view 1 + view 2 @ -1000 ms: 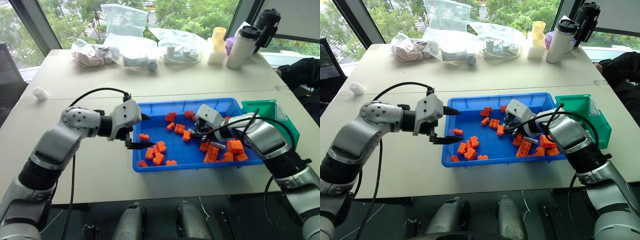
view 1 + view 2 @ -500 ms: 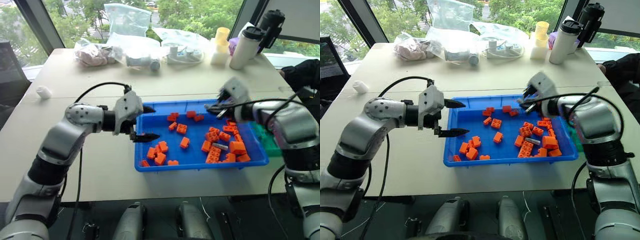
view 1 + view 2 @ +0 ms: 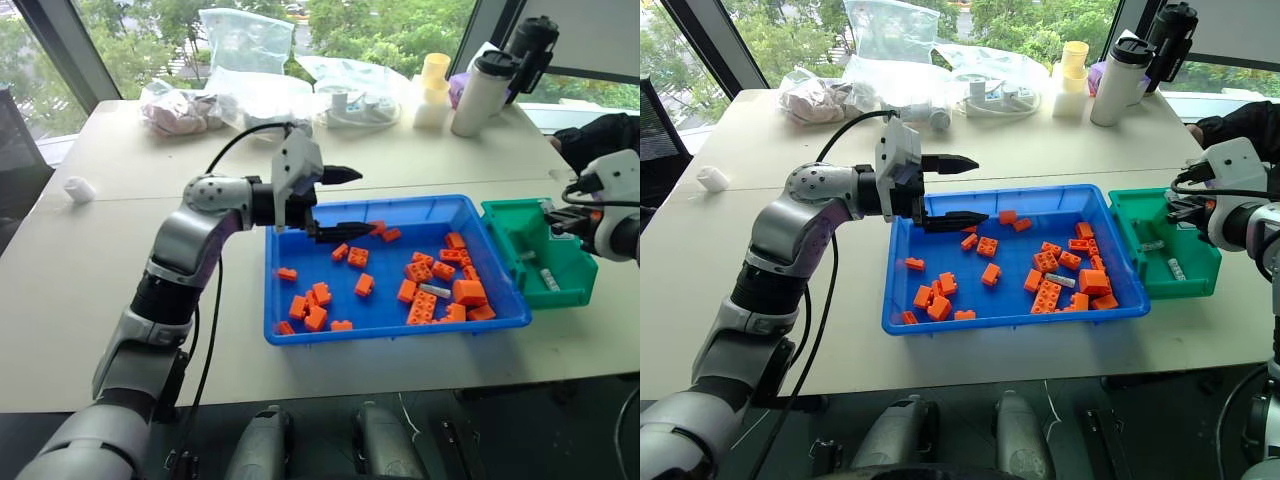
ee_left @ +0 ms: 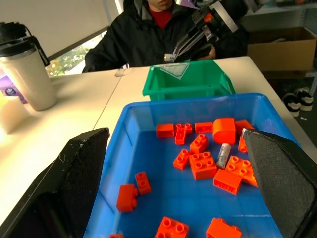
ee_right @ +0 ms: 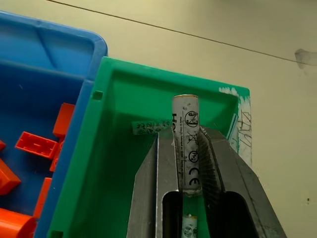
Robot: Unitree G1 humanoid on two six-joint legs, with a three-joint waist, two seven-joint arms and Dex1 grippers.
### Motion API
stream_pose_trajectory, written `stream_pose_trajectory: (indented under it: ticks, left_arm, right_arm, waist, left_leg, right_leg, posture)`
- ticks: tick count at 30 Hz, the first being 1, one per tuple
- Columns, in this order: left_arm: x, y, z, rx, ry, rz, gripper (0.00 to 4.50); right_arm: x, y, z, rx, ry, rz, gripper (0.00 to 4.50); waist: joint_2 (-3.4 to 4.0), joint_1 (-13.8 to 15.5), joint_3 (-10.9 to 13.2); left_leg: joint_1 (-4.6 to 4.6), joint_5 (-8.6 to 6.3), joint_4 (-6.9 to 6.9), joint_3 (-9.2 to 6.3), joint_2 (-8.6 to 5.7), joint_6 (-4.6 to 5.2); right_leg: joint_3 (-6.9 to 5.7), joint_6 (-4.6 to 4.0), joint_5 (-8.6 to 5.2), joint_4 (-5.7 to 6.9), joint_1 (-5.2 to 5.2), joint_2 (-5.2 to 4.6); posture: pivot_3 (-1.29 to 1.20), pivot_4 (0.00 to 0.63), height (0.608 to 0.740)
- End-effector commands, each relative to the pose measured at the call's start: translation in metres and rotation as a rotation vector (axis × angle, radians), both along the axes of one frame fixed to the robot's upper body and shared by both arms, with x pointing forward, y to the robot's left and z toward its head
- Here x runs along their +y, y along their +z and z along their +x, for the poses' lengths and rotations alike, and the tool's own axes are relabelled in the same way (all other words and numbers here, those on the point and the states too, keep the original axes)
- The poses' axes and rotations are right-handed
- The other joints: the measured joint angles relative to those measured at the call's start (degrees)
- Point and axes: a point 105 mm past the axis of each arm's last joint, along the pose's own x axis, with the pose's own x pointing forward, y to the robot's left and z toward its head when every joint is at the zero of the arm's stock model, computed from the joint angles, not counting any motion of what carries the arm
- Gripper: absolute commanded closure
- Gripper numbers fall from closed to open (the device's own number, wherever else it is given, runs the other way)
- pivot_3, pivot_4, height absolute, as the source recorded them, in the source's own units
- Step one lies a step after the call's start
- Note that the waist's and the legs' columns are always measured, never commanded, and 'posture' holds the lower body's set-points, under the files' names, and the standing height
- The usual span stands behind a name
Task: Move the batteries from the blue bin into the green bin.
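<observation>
A: Why does the blue bin (image 3: 902,262) sit mid-desk (image 3: 790,150) with the green bin (image 3: 1205,285) hard against its right end?

B: I'd say so a carry stays short: lift over two touching rims, no bare desk between. The blue bin is wide and shallow, easy to reach into; the green one is narrower and deeper, so what drops in stays put.

A: And the arms?

B: The right pincer (image 5: 185,148) hangs over the green bin, clamped on one battery (image 5: 185,134) that sticks out past its fingertips, aimed into the bin. Probably about to let go. Two batteries (image 3: 1173,268) already lie on the green floor.

A: The left pincer (image 3: 965,190)?

B: Spread wide, nothing in it, level above the blue bin's far left corner.

A: Anything left to fetch?

B: One battery in the blue bin (image 4: 223,154), wedged among orange toy bricks (image 4: 202,165) near the right end.

A: Room to move?

B: The blue floor's left half is sparse; the bricks around that battery are tight. A person's dark sleeve (image 3: 1240,125) sits just beyond the green bin.
</observation>
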Motion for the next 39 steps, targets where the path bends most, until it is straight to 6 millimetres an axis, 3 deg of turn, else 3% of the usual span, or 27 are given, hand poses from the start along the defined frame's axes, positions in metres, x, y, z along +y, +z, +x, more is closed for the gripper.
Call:
stream_pose_trajectory:
  ticks: [1,5,8,12,15,18,22,26,33,36,39]
  left_arm:
    - [-0.001,0.006,-0.002,-0.041,-0.013,0.002,0.0]
    - [0.004,0.001,-0.004,-0.032,-0.004,0.021,0.0]
    - [0.008,-0.001,-0.005,-0.028,0.008,0.034,0.0]
    - [0.014,-0.004,-0.008,-0.018,0.011,0.059,0.0]
    - [0.019,-0.011,-0.013,-0.004,-0.002,0.111,0.0]
    - [0.024,-0.017,-0.021,0.01,-0.027,0.164,0.0]
    - [0.026,-0.019,-0.025,0.013,-0.031,0.187,0.0]
    - [0.027,-0.023,-0.025,0.012,-0.018,0.204,0.0]
    - [0.028,-0.027,-0.025,0.01,-0.002,0.221,0.0]
    - [0.029,-0.029,-0.026,0.013,0.007,0.223,0.0]
    - [0.03,-0.03,-0.026,0.015,0.01,0.224,0.0]
  right_arm:
    - [-0.011,0.01,-0.004,-0.035,-0.038,-0.064,4.48]
    - [-0.015,0.005,-0.003,-0.015,-0.049,-0.104,2.49]
    - [-0.011,0.016,0.002,-0.052,-0.024,-0.107,1.0]
    - [0.005,0.034,0.007,-0.1,0.064,-0.092,1.0]
    - [0.044,0.04,0.003,-0.097,0.284,-0.037,1.0]
    - [0.08,0.021,-0.014,0.008,0.524,-0.074,1.0]
    - [0.108,-0.003,-0.031,0.102,0.7,-0.064,1.0]
    - [0.118,-0.02,-0.026,0.124,0.727,-0.04,1.0]
    - [0.129,-0.039,-0.008,0.161,0.63,0.09,1.0]
    - [0.119,-0.047,-0.011,0.188,0.635,0.014,0.16]
    - [0.112,-0.041,-0.016,0.178,0.694,-0.044,0.07]
  waist:
    - [0.0,0.1,0.0]
    - [0.0,0.3,0.0]
    - [0.0,0.2,0.0]
    - [0.01,0.2,0.0]
    - [0.01,0.2,0.0]
    - [0.0,0.2,0.0]
    - [-0.02,0.4,0.0]
    - [-0.02,0.3,0.0]
    - [-0.02,0.3,0.0]
    - [-0.02,0.6,0.0]
    - [-0.02,0.7,0.0]
  left_leg:
    - [0.0,0.0,0.0,0.0,0.0,0.0]
    - [-0.01,0.0,0.02,0.01,-0.03,0.0]
    - [0.0,0.0,0.02,0.0,-0.02,0.0]
    - [-0.01,0.0,0.02,0.01,-0.02,0.0]
    - [-0.01,0.0,0.01,-0.01,-0.02,0.0]
    - [-0.01,0.0,0.0,-0.02,0.0,0.0]
    - [-0.04,0.0,0.06,-0.05,-0.03,0.01]
    - [-0.02,0.0,0.08,-0.05,-0.03,0.0]
    - [-0.01,0.0,0.07,-0.05,-0.01,0.0]
    - [-0.03,0.0,0.07,-0.05,-0.04,0.0]
    - [-0.04,0.0,0.07,-0.05,-0.08,0.0]
  right_leg:
    - [0.0,0.0,0.0,0.01,0.0,0.0]
    - [0.01,0.0,0.0,0.0,0.0,-0.03]
    - [0.01,0.0,0.0,0.0,0.0,-0.02]
    - [0.02,0.0,0.0,0.0,0.0,-0.02]
    - [0.01,0.0,0.0,-0.01,0.0,-0.01]
    - [0.01,0.0,0.0,-0.02,0.0,0.01]
    - [-0.02,0.01,0.0,-0.05,0.06,-0.03]
    - [-0.03,0.01,0.0,-0.04,0.06,-0.03]
    - [-0.02,0.0,0.0,-0.02,0.05,-0.01]
    - [-0.02,0.01,0.0,-0.03,0.05,-0.06]
    - [-0.04,0.01,0.0,-0.06,0.05,-0.1]
  posture:
    - [0.0,0.15,0.74]
    - [0.0,0.15,0.74]
    - [0.0,0.15,0.74]
    - [0.0,0.15,0.74]
    - [0.0,0.15,0.74]
    - [0.0,0.15,0.74]
    - [0.0,0.15,0.74]
    - [0.0,0.15,0.74]
    - [0.0,0.15,0.74]
    - [0.0,0.15,0.74]
    - [0.0,0.15,0.74]
